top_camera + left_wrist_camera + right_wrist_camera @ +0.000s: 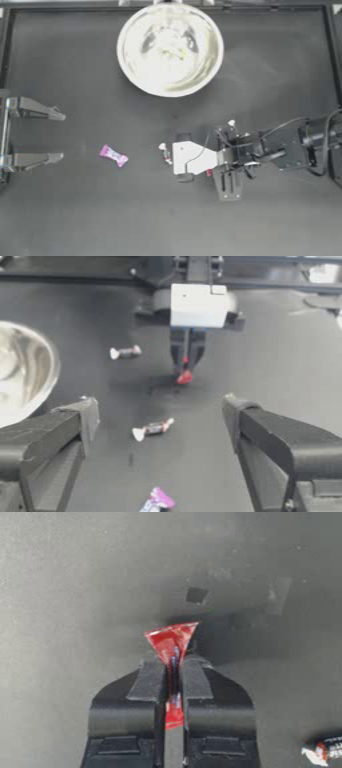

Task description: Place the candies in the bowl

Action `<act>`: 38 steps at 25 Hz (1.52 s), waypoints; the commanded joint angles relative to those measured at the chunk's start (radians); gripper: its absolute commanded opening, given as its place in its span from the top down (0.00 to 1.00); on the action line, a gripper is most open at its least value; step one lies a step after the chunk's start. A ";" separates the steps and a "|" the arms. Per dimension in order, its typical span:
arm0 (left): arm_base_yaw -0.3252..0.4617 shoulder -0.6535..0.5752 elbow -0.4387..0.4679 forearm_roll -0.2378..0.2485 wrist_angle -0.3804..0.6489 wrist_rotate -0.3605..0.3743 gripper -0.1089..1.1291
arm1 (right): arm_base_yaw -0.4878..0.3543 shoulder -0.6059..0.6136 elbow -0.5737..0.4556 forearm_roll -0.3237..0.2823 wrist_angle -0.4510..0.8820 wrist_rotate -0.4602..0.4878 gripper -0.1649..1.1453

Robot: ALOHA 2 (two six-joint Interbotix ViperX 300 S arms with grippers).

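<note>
The dark table point(80, 210) fills my overhead view, with the big silver metal bowl point(169, 49) sitting at its far middle edge, a small yellow-green candy point(182, 54) lying inside it. My right gripper point(172, 662) is out over the middle of the table, well short of the bowl, and its jaws are pinched tight on the red candy point(172, 643). From above I barely see that: only a sliver of red shows under the arm's white block. The right wrist camera settles it, showing the red wrapper squeezed between the two pads with its flared end poking out past the tips. The left wrist view, looking across the table, confirms the candy hangs at the tip of the right gripper just above the table.

My left gripper point(63, 137) sits drawn back at the left side, jaws spread wide and holding nothing. The pink-purple candy point(113, 155) lies on the table between it and the right arm, nearer the left gripper. One thin white candy point(152, 428) lies close beside the right gripper; a second white candy point(125, 352) lies farther along, on the bowl's side of that arm. From overhead both are tiny specks partly masked by the arm, but the left wrist view shows them plainly, apart from each other.
</note>
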 commanded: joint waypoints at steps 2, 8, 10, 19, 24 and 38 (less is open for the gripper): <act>0.002 0.006 -0.008 -0.002 -0.006 -0.002 0.08 | -0.005 -0.086 -0.012 -0.008 -0.025 0.002 0.65; 0.002 0.006 -0.006 -0.002 -0.006 -0.002 0.08 | -0.091 -0.261 0.046 -0.026 -0.179 -0.003 0.65; 0.000 0.006 -0.006 -0.002 -0.009 -0.002 0.08 | -0.135 -0.316 0.075 -0.035 -0.256 -0.014 0.65; 0.000 0.006 -0.003 -0.002 -0.012 -0.002 0.08 | -0.341 -0.388 0.117 -0.147 -0.497 -0.018 0.65; 0.002 0.005 -0.003 -0.002 -0.012 0.000 0.08 | -0.448 -0.350 0.098 -0.179 -0.601 -0.018 0.65; 0.000 -0.018 0.005 -0.002 -0.012 -0.002 0.08 | -0.621 -0.080 -0.048 -0.216 -0.808 -0.017 0.65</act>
